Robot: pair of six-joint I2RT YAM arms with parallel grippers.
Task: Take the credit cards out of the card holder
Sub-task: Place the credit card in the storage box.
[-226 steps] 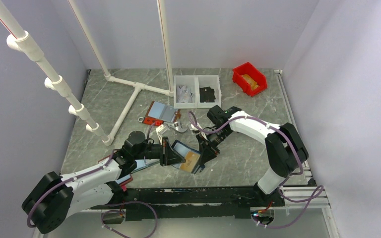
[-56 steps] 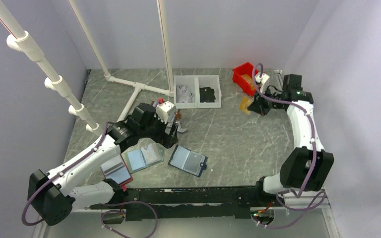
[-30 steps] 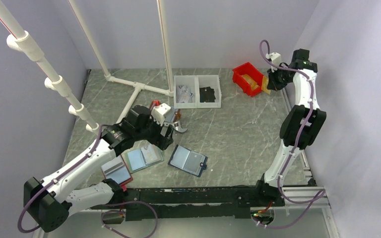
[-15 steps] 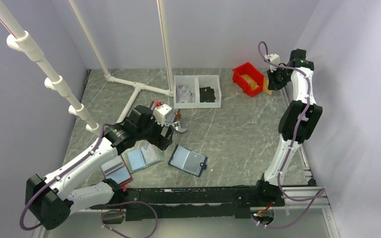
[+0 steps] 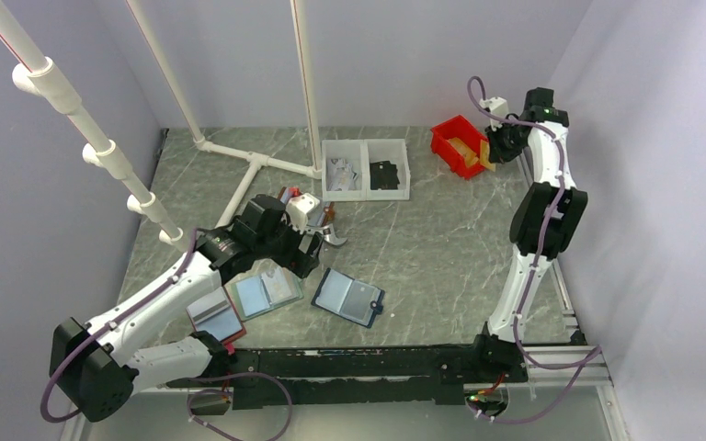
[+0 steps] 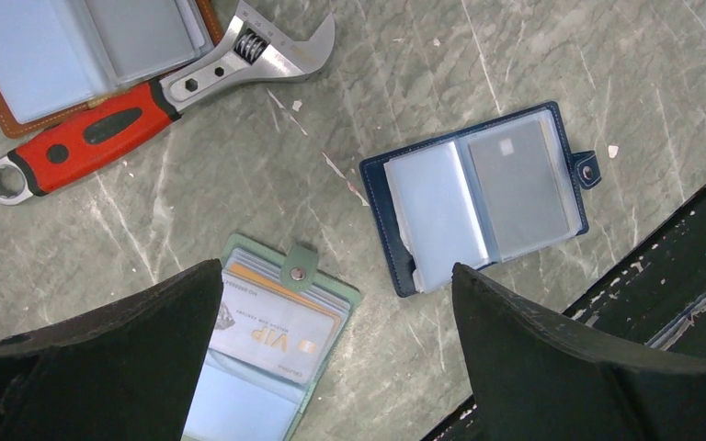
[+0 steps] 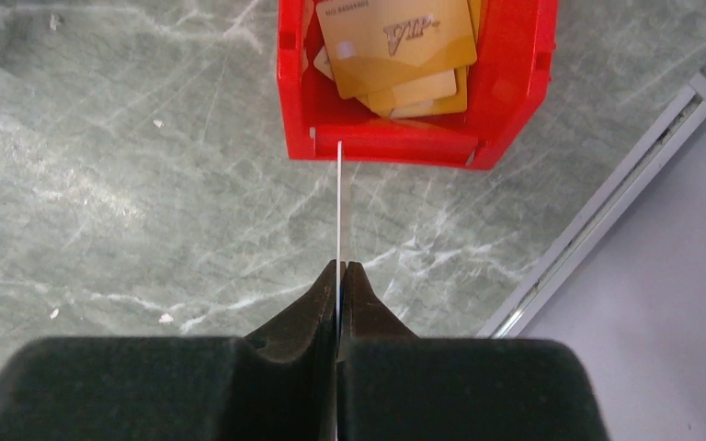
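Card holder: the navy card holder [image 5: 349,297] lies open and flat on the surface [image 5: 441,257], near the front edge and between the two arms, with its strap tab on the outer edge

Card in the holder: a dark card [image 6: 519,179] sits in the pocket on the tab side; the other light blue pocket looks empty

Left jaws: spread wide with nothing between them, hanging above the surface near the card holder and not touching it

Right jaws: pressed shut on a thin tan card [image 7: 338,202], which shows edge-on as a fine line in the wrist view

Tan card: held well away from the card holder at the far right corner, its free end reaching the near wall of the red bin [image 7: 404,147]

Red bin: holds several gold cards [image 7: 395,37] lying in a loose pile

Beside the card holder: a green-edged holder [image 6: 280,340] lies open, with a card marked VIP in it

Left of that: a red-edged holder [image 5: 216,320] lies open too

Behind them: a red-handled wrench [image 6: 147,101] lies beside a brown-edged holder [image 6: 55,46]
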